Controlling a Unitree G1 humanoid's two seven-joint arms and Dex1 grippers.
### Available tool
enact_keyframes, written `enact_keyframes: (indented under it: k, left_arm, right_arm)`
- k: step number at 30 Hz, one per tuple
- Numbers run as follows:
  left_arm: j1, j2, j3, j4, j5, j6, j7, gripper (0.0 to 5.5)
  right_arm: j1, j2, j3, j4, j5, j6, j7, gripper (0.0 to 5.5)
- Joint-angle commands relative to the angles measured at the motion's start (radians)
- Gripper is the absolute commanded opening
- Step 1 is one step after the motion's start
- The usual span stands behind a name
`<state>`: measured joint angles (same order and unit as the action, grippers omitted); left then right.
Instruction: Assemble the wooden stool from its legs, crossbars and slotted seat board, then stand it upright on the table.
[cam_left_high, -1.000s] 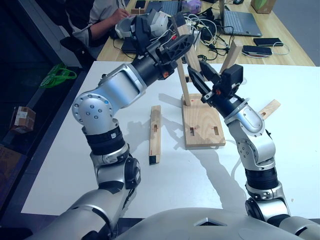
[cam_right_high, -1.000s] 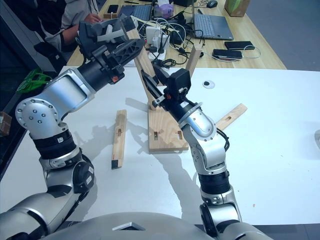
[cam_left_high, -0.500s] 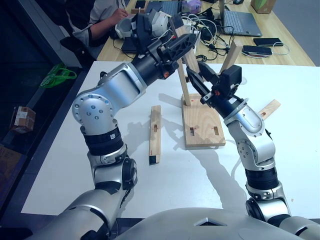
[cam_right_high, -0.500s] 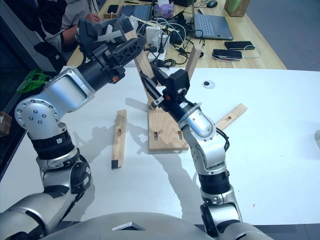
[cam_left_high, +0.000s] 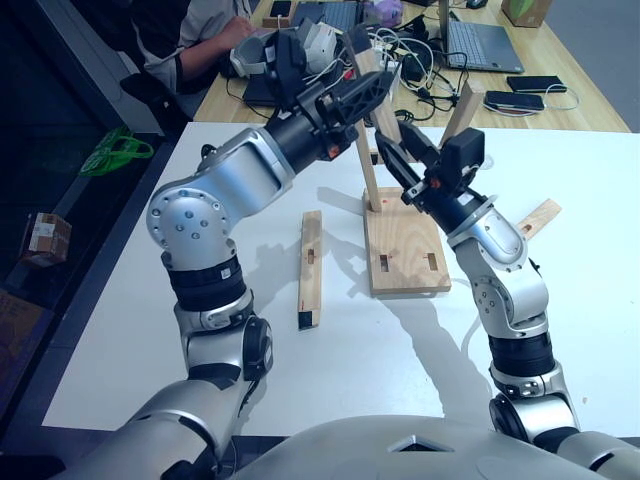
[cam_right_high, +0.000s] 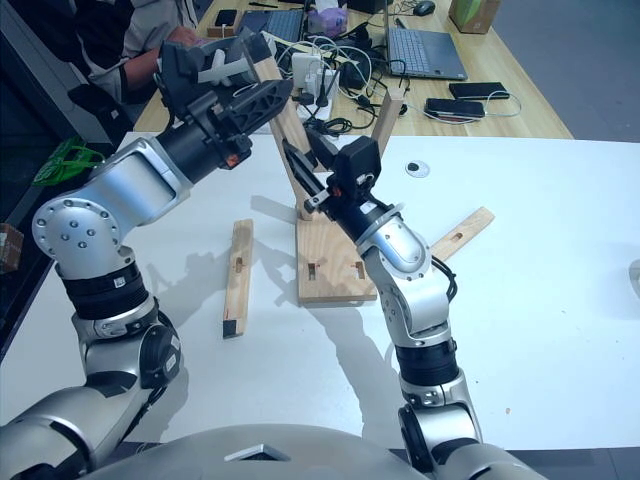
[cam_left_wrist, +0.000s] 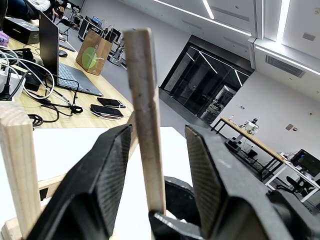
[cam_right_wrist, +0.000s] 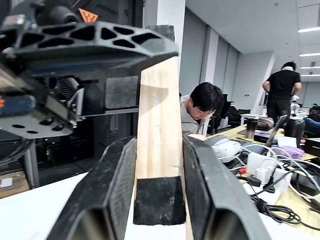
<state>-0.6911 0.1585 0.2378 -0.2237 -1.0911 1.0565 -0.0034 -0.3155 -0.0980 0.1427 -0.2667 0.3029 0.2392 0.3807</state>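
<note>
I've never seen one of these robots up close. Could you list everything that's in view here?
table: one, white, bearing the stool parts.
seat board: one, pale wood, slotted, flat mid-table.
left leg: one, pale wood, upright in the seat board.
right leg: one, pale wood, tilted, at the board's far end.
left bar: one, pale wood, flat, left of the board.
right bar: one, pale wood, flat, right of the board.
desk: one, tan, behind the table.
laptops: two, grey, on the desk.
green bag: one, on the floor, left.
left gripper: one, black, open at a separate bar's top.
right gripper: one, black, shut on that separate bar lower down.
</note>
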Motion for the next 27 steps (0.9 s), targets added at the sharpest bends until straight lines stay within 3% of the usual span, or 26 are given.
enact_keyframes:
  k: [1,8,17,20,23,27]
  left_arm:
    - [-0.029,0.003,-0.029,0.023,0.044,-0.029,-0.011,1.87]
    - [-0.025,0.015,-0.063,0.023,0.109,-0.070,-0.035,1.87]
    - [-0.008,0.041,-0.109,0.028,0.233,-0.122,-0.079,1.87]
    - [-0.027,0.080,-0.177,0.043,0.438,-0.290,-0.068,1.87]
    - [-0.074,0.197,-0.351,0.085,0.834,-0.587,-0.039,1.87]
    - [-0.115,0.182,-0.361,0.123,1.024,-0.842,0.014,1.87]
  right_arm:
    - [-0.029,-0.005,-0.019,0.016,-0.012,-0.013,-0.003,1.28]
    - [-0.007,0.012,-0.011,0.016,-0.034,-0.019,-0.026,1.28]
    - [-0.060,0.077,-0.115,0.132,-0.060,-0.031,-0.192,1.28]
    - [-0.070,0.096,-0.146,0.160,-0.061,-0.028,-0.241,1.28]
    - [-0.079,0.111,-0.149,0.183,-0.070,-0.037,-0.265,1.28]
    - [-0.090,0.130,-0.136,0.203,-0.079,-0.050,-0.276,1.28]
